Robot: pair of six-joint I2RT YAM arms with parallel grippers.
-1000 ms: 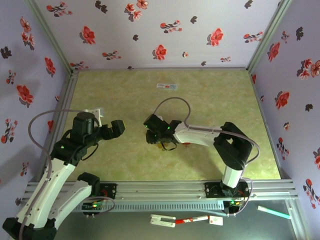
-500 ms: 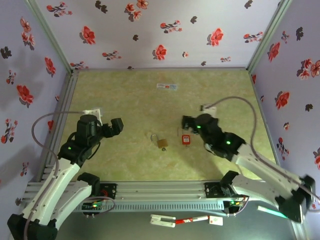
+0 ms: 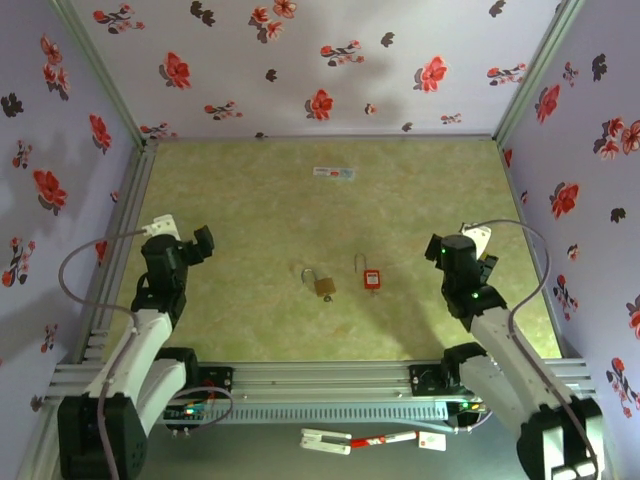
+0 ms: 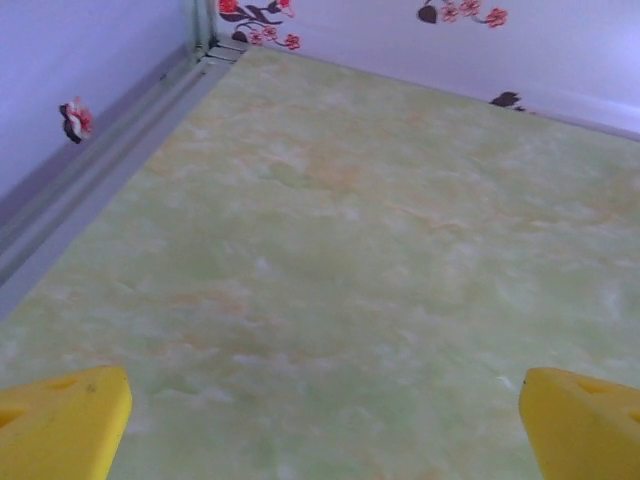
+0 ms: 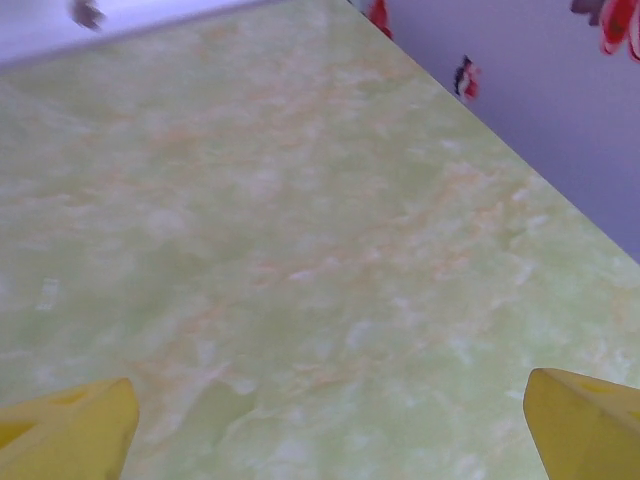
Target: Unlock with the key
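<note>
A small brass padlock [image 3: 322, 284] lies on the green marbled table [image 3: 260, 190], its shackle pointing to the far left. Just to its right lies a small red item [image 3: 371, 279] with a thin metal loop; whether it is the key I cannot tell. My left gripper [image 3: 195, 245] hangs well to the left of the padlock, open and empty, with yellow fingertips [image 4: 60, 425] wide apart over bare table. My right gripper [image 3: 445, 250] hovers to the right of the red item, also open and empty, its yellow fingertips [image 5: 585, 425] spread.
A small white and red strip [image 3: 333, 173] lies near the table's back edge. Flowered walls [image 3: 300, 60] close in the table on three sides. Loose white and red pieces [image 3: 370, 439] sit in front of the rail at the near edge.
The right arm has pulled away from the padlock to the right and its gripper has opened, leaving padlock and red item on the table. The left arm has drawn back to the left.
</note>
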